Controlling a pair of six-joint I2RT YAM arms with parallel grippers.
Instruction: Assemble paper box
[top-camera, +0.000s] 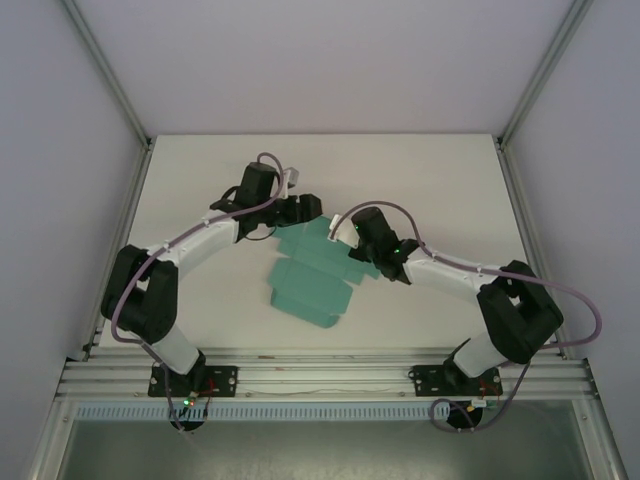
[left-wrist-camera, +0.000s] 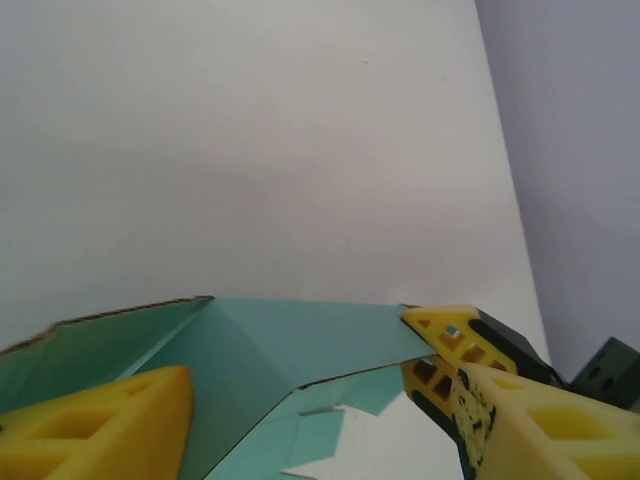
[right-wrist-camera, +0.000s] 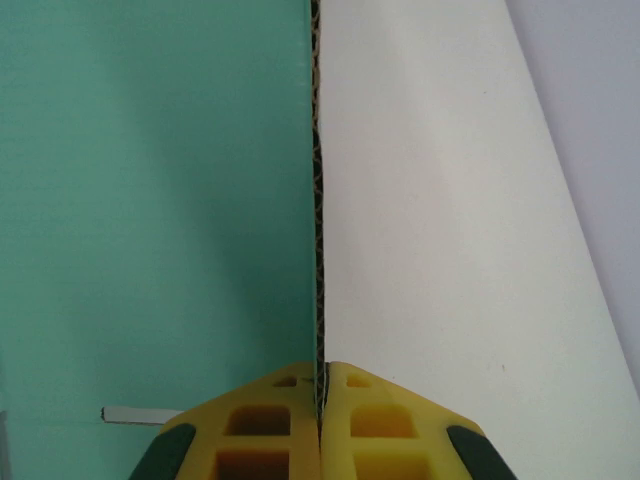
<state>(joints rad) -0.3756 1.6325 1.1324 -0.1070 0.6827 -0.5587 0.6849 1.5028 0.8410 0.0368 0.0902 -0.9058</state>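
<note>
The paper box (top-camera: 312, 285) lies half-folded at the middle of the table (top-camera: 450, 180), its far end between the two arms. The right gripper (right-wrist-camera: 318, 372) is pressed together on a panel seen edge-on, pinching the corrugated card, while the left gripper (left-wrist-camera: 297, 345) is spread wide with a creased flap lying between its fingers. The risk, as I judge it, is that pulling the pinched panel while the left side is unheld buckles the thin card off its crease, or drags the whole sheet across the table
</note>
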